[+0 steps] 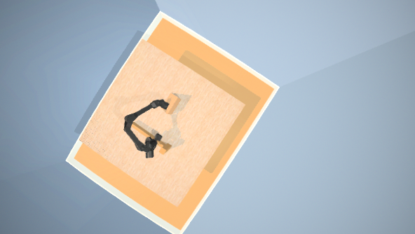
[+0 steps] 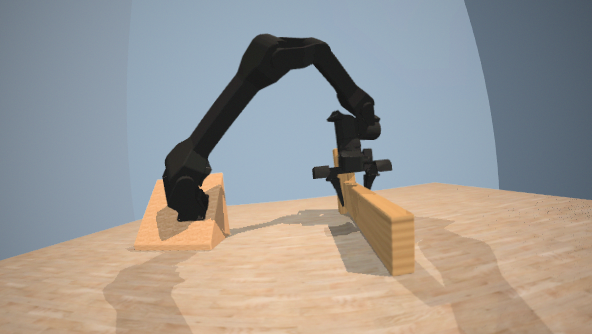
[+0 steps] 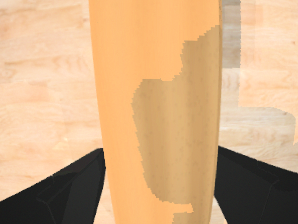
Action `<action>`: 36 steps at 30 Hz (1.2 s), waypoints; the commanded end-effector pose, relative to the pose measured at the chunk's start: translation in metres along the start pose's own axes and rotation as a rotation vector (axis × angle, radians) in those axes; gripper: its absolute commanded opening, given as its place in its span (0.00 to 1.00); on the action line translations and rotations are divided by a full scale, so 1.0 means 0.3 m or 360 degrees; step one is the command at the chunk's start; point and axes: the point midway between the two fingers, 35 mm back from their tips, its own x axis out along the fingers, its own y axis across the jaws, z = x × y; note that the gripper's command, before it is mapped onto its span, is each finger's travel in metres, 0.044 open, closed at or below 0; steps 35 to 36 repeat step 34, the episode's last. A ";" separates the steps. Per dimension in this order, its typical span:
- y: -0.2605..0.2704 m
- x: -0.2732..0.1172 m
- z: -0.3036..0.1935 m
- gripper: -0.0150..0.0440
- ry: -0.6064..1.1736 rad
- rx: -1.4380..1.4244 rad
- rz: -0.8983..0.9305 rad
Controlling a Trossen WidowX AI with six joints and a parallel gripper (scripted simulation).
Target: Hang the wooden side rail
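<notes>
The wooden side rail (image 1: pixel 140 129) (image 2: pixel 380 222) (image 3: pixel 155 45) stands on its narrow edge, its far end resting on the table. Its other end is at the headboard post (image 1: pixel 165 148) (image 2: pixel 335 157), which stands upright beyond the gripper in the exterior view. My gripper (image 2: pixel 356 196) (image 3: pixel 152 152) points down over the rail near the post. It is open, with one finger on each side of the rail; a narrow gap shows beside the left finger in the wrist view. The steel hooks, the pins and the slot are hidden, so I cannot tell how the hooks sit.
A sloped wooden block (image 1: pixel 174 104) (image 2: pixel 147 237) stands at the arm's base, to the left of the rail in the exterior view. The arm arches high from there to the rail. The wood-grained table top (image 1: pixel 210 105) (image 2: pixel 280 295) bears everything and carries the arm's shadows.
</notes>
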 end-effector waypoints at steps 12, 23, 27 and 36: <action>0.000 -0.134 0.008 1.00 0.0016 -0.0010 0.0007; 0.008 -0.135 0.091 1.00 0.0026 0.0011 0.0005; 0.008 -0.135 0.091 1.00 0.0026 0.0011 0.0005; 0.008 -0.135 0.091 1.00 0.0026 0.0011 0.0005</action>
